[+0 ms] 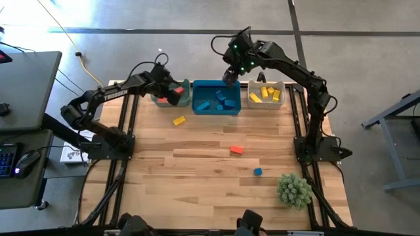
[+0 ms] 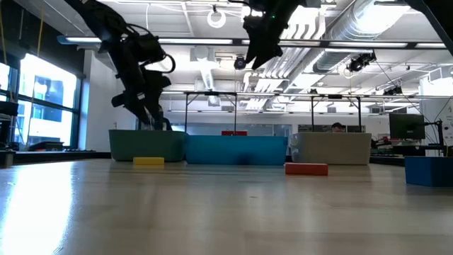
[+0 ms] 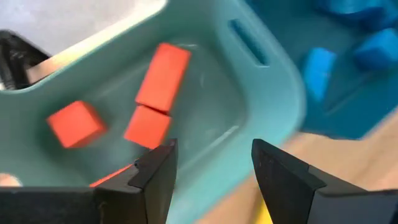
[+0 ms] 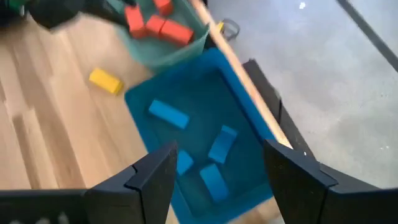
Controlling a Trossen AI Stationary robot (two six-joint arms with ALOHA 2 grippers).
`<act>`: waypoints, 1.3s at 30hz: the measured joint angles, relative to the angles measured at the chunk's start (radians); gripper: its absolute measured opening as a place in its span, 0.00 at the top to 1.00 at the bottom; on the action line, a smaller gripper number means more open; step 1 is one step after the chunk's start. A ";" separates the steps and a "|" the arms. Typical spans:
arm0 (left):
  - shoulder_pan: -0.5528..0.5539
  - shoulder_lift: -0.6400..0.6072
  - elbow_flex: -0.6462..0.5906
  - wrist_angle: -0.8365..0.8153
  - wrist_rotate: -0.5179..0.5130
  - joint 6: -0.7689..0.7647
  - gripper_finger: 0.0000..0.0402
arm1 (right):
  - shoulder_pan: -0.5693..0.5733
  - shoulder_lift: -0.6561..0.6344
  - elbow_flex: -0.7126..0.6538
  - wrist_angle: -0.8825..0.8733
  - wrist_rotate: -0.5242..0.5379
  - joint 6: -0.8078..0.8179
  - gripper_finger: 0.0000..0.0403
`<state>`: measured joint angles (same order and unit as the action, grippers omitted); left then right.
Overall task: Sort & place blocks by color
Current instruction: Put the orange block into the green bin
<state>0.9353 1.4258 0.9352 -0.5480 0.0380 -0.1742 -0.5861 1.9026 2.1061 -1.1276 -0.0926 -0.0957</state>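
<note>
Along the table's far edge: three bins are sitting in a row; the blue bin is serving as the landmark for everything below.
Blue bin: it is holding several blue blocks, cubes and bars lying loose on its floor.
Teal bin: the teal bin is standing against the blue bin's left side and is holding red blocks; the left wrist view is showing at least three, one bar and two shorter pieces.
Beige bin: the beige bin is standing just to the blue bin's right and is holding yellow blocks.
Left gripper: the left gripper is hanging over the teal bin, left of the blue bin; its fingers are standing spread with nothing between them.
Right gripper: the right gripper is hanging above the blue bin near its back rim; its fingers are standing spread and are carrying nothing.
Loose yellow block: a yellow block is lying on the table just in front of the blue bin's left corner.
Loose red block: a red block is lying on the wood well in front of the blue bin, toward its right half.
Loose blue block: a small blue block is lying farther forward than the red one, to the right.
Green plant ball: a spiky green ball is sitting near the table's front right corner, far from the blue bin.
</note>
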 joint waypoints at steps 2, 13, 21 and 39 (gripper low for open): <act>-0.029 -0.020 0.000 0.001 0.000 -0.021 0.51 | 0.000 0.000 0.000 -0.047 -0.015 -0.041 0.44; -0.194 -0.050 0.000 0.005 -0.001 -0.200 0.51 | 0.000 0.000 0.000 -0.230 -0.031 -0.129 0.44; -0.319 -0.050 0.000 -0.015 -0.020 -0.301 0.51 | 0.017 0.000 -0.029 -0.411 -0.105 -0.089 0.44; -0.499 -0.053 0.000 -0.099 -0.026 -0.223 0.51 | 0.280 0.000 -0.443 -0.387 -0.174 0.204 0.44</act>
<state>0.4361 1.3731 0.9356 -0.6472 0.0123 -0.3971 -0.3058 1.9030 1.6631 -1.5146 -0.2668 0.1082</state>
